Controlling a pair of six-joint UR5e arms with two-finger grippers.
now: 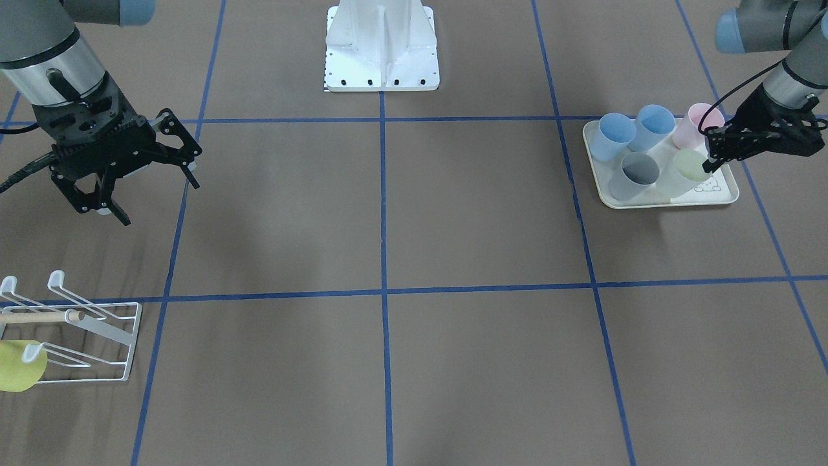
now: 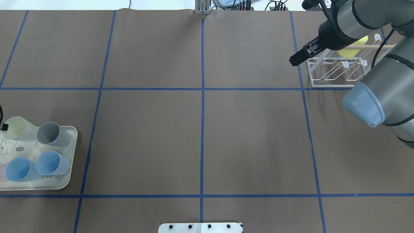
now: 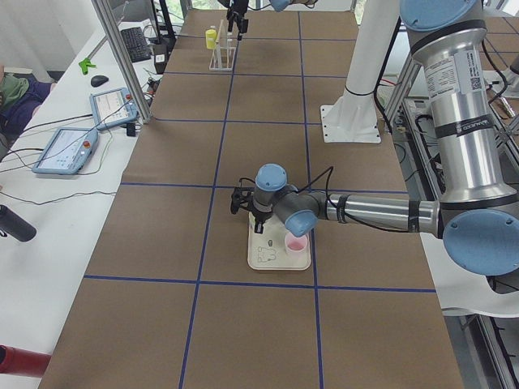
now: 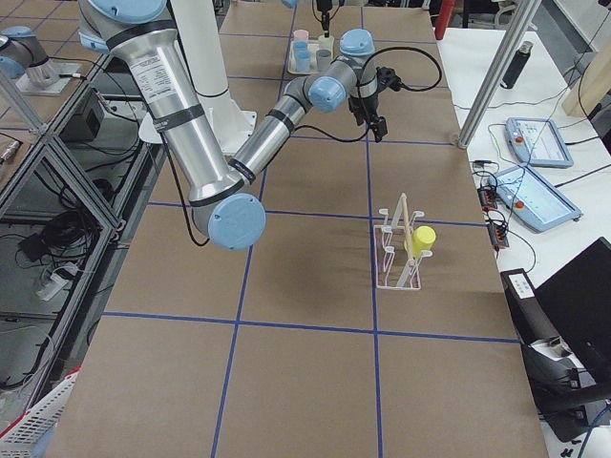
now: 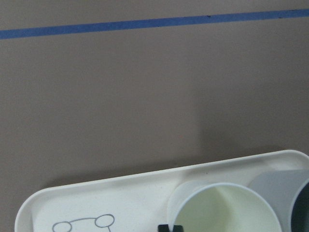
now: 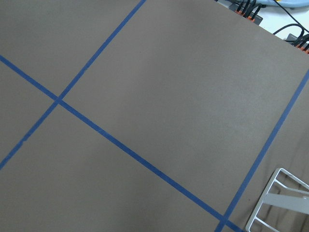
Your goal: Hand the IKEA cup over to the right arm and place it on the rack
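Several IKEA cups stand on a cream tray (image 1: 660,202): two blue ones, a grey one (image 1: 635,175), a pink one (image 1: 695,123) and a pale green one (image 1: 686,169). My left gripper (image 1: 710,152) reaches low over the tray, its fingertips close together on the pale green cup's (image 5: 227,212) rim; that cup still stands on the tray. My right gripper (image 1: 155,194) hangs open and empty above the table, near the white wire rack (image 1: 97,330). A yellow cup (image 1: 19,366) hangs on one of the rack's (image 2: 336,72) prongs.
The robot's white base plate (image 1: 381,52) sits at the table's middle edge. Blue tape lines divide the brown table into squares. A wooden dowel (image 1: 39,318) crosses the rack. Tablets and cables lie on side benches beyond the table.
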